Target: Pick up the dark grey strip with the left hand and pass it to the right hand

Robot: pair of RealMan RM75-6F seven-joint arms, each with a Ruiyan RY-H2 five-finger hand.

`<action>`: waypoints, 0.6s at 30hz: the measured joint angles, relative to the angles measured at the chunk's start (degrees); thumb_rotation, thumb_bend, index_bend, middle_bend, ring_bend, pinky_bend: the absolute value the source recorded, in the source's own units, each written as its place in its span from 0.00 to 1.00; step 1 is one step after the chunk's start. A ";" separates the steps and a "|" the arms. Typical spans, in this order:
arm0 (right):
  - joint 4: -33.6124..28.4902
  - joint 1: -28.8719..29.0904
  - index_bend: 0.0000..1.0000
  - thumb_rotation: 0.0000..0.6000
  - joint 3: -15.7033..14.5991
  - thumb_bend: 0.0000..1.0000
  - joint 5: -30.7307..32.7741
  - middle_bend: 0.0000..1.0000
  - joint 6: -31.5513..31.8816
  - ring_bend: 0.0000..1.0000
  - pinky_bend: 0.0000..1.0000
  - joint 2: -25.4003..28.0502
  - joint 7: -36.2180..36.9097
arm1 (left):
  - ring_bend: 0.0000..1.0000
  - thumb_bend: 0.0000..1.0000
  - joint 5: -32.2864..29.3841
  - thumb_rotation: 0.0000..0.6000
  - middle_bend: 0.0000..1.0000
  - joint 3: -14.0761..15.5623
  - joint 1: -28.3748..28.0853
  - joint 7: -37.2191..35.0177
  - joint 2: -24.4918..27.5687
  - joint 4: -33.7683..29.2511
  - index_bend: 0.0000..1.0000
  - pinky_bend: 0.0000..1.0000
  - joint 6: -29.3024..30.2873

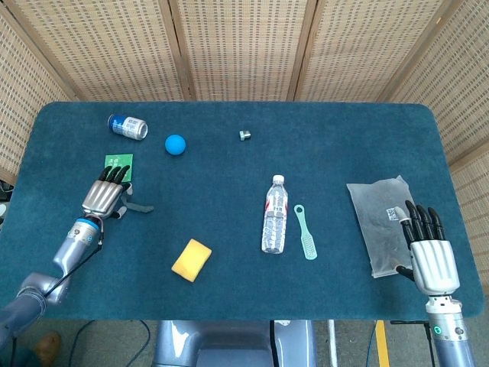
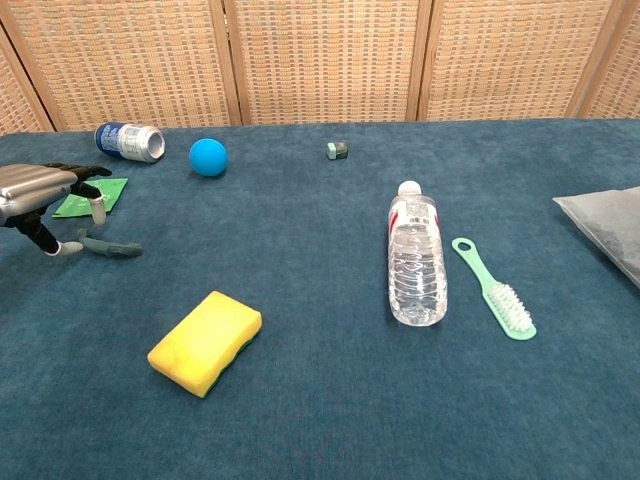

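The dark grey strip [image 1: 137, 205] [image 2: 112, 247] lies flat on the blue cloth at the left. My left hand [image 1: 105, 193] [image 2: 45, 197] rests at its left end, fingers spread and bent down over it, thumb [image 2: 62, 247] by the strip's tip. I cannot see it lifted or held. My right hand [image 1: 429, 248] is at the table's near right edge, open with fingers straight, next to a grey bag; the chest view does not show it.
A green card [image 1: 118, 164] lies just beyond the left hand. A can [image 1: 127, 126], blue ball [image 1: 176, 144], yellow sponge [image 1: 191, 260], water bottle [image 1: 274, 215], green brush [image 1: 306, 232], small grey block [image 1: 244, 135] and grey bag [image 1: 380, 222] lie on the cloth.
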 measured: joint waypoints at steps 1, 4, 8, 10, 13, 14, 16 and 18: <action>-0.01 0.00 0.00 1.00 0.02 0.00 0.04 0.00 -0.01 0.00 0.00 0.00 0.01 | 0.00 0.33 -0.02 1.00 0.00 -0.05 -0.24 -0.35 -0.16 0.14 0.42 0.00 -0.10; -0.03 0.00 0.00 1.00 0.05 0.00 0.13 0.00 -0.11 0.00 0.00 0.00 0.04 | 0.00 0.34 0.24 1.00 0.00 0.13 -0.58 -0.48 -0.40 0.31 0.43 0.00 -0.11; -0.06 -0.02 0.00 1.00 0.11 0.00 0.23 0.00 -0.10 0.00 0.00 -0.02 -0.01 | 0.00 0.34 0.18 1.00 0.00 0.38 -0.81 0.21 -0.62 0.44 0.46 0.00 -0.87; -0.02 -0.06 0.00 1.00 0.10 0.00 0.21 0.00 -0.05 0.00 0.00 -0.02 0.07 | 0.00 0.34 -0.20 1.00 0.00 0.35 -0.91 0.71 -0.81 0.55 0.47 0.00 -1.45; 0.02 -0.09 0.00 1.00 0.09 0.00 0.19 0.00 -0.04 0.00 0.00 0.01 0.31 | 0.00 0.35 -0.73 1.00 0.00 0.23 -0.98 1.20 -1.07 0.78 0.49 0.00 -2.05; 0.03 -0.09 0.00 1.00 0.09 0.00 0.18 0.00 -0.04 0.00 0.00 0.03 0.40 | 0.00 0.37 -0.84 1.00 0.00 0.21 -0.99 1.34 -1.11 0.83 0.49 0.00 -2.17; 0.05 -0.08 0.00 1.00 0.09 0.00 0.02 0.00 0.03 0.00 0.00 0.05 0.61 | 0.00 0.40 -1.00 1.00 0.00 0.22 -0.99 1.47 -1.17 0.87 0.51 0.00 -2.35; 0.09 -0.08 0.00 1.00 0.08 0.00 -0.29 0.00 0.26 0.00 0.00 0.05 0.81 | 0.00 0.41 -1.11 1.00 0.00 0.21 -1.01 1.62 -1.21 0.89 0.51 0.00 -2.43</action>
